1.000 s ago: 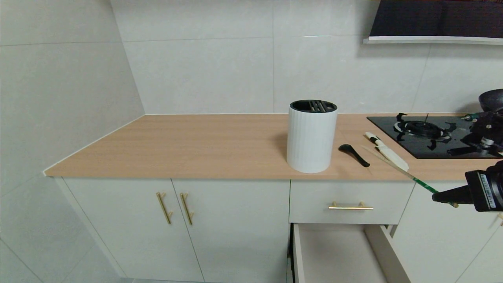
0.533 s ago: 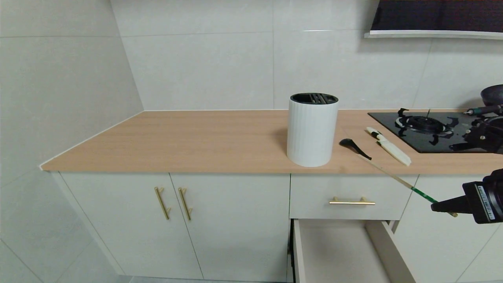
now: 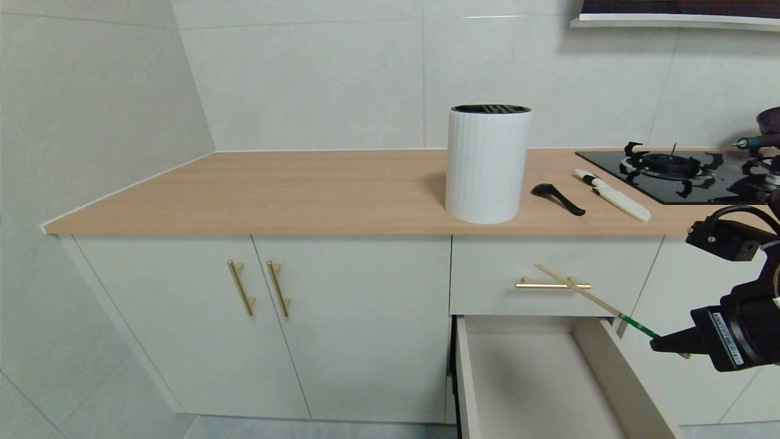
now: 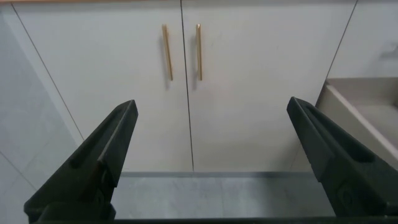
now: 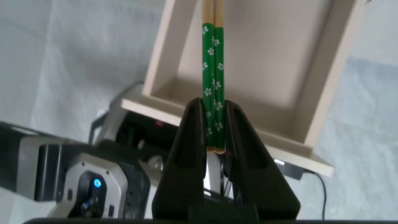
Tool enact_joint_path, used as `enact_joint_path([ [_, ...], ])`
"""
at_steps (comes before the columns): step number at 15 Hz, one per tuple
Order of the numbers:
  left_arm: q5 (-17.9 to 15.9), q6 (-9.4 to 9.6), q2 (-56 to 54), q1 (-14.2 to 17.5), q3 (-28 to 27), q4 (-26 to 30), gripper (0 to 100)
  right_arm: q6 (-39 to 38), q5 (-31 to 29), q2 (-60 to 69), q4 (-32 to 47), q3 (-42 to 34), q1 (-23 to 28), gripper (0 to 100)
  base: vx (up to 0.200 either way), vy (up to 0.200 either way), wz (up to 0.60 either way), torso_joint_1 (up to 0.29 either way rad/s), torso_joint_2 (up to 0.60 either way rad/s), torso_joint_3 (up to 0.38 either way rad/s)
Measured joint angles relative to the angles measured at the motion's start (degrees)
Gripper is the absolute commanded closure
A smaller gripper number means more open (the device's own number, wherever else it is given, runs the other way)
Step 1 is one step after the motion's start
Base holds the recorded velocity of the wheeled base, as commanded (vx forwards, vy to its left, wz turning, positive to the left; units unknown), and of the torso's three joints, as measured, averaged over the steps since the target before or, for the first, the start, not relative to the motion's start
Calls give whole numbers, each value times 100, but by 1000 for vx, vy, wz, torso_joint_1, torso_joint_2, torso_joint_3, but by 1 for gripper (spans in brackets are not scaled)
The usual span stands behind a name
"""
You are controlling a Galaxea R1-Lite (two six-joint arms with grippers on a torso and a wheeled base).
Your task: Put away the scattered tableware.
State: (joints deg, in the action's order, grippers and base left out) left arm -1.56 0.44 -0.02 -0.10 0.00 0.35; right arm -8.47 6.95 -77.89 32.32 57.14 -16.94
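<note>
A: Count, left to right?
B: Left gripper (image 4: 211, 109), jaws spread wide with nothing between them, faces two doors (image 3: 183, 335) with two gold handles (image 3: 241, 288). On the counter (image 3: 292, 195): one white holder (image 3: 487, 164), one black spoon (image 3: 557, 198) just right of it, one white knife (image 3: 612, 196) right of that, near the hob (image 3: 676, 177).
A: Where are the chopsticks (image 3: 594, 299)?
B: In the air at the right, in front of the shut drawer (image 3: 487, 274), above the open drawer (image 3: 518, 378). Right gripper (image 3: 661, 341) pinches their near end.
A: How do the views differ?
B: Head view: they read as one thin stick. Right wrist view: two, side by side, green flowered ends.
</note>
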Motion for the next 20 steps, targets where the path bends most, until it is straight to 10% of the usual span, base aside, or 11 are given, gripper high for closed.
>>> enact_joint_path([
  [20,-2,0,0,0,0,0,0,-573,-94,-2471,-1240,-122,-323,100,0,0,0,-59,188,128],
])
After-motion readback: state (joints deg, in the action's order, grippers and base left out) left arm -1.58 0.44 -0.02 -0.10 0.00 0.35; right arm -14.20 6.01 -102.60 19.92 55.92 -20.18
